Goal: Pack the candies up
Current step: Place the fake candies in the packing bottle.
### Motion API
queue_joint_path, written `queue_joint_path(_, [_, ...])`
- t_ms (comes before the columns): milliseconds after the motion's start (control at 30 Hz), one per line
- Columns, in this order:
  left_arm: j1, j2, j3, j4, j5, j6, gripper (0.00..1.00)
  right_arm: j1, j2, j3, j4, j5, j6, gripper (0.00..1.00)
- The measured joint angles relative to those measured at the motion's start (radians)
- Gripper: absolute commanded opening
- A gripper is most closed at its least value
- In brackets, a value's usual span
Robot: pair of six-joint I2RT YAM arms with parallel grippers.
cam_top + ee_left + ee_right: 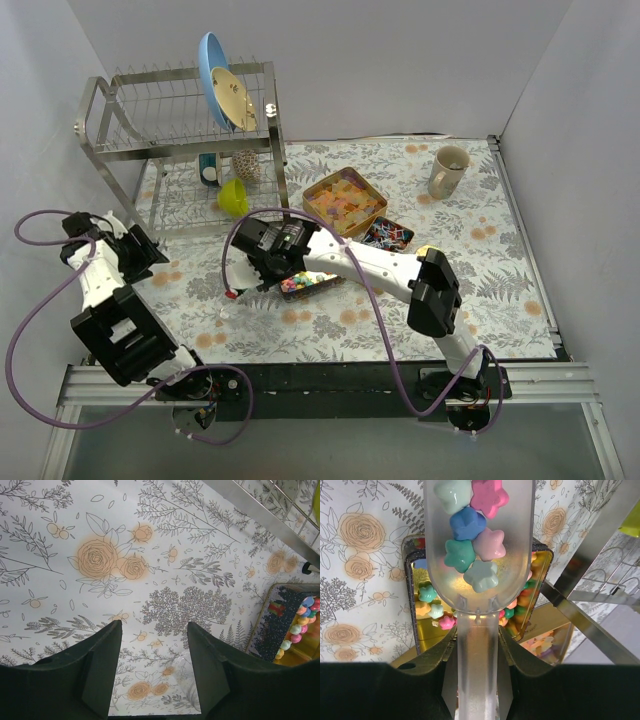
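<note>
**Scoop loaded over tin, left arm idle**

- Star candies point(472, 535): a handful of pastel ones (pink, blue, teal, mint) sits in the bowl of a clear plastic scoop point(477, 597).
- More of the same kind lie in the gold tin point(427, 642) directly under the scoop bowl. They show around both sides of the scoop.
- Right end effector point(477, 637): clamped on the scoop handle, one finger on each side. The arm reaches across to desk centre-left.
- Orange-yellow candies point(345, 200): fill a square tin point(325, 178) behind the scoop's tin, toward the back of the desk.
- Red-white-blue candies point(388, 235): in a small tin point(408, 234) just beside the square one, on its right.
- Left end effector point(155, 625): fingers apart with nothing between them, only the floral desk point(100, 555) cover below. It is parked at the left edge, well apart from the tins. Its wrist camera catches the star-candy tin at the far right of frame.
- Something clear lies on the cover near the right finger in that view. Can't tell what it is.
- Dish rack point(180, 130): back-left, with a blue plate point(210, 75) standing in the top tier and a green cup point(233, 197) on the lower level.
- Mug point(448, 170): upright at back-right, apart from everything else.
</note>
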Motion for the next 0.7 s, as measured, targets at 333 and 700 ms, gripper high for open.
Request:
queue_joint_path(333, [0.045, 0.039, -0.013, -0.001, 0.074, 0.047, 0.53, 0.088, 0.097, 0.104, -0.041, 0.172, -0.098, 0.01])
queue_joint_path(700, [0.045, 0.039, -0.026, -0.006, 0.124, 0.095, 0.53, 0.106, 0.112, 0.121, -0.054, 0.323, -0.187, 0.01])
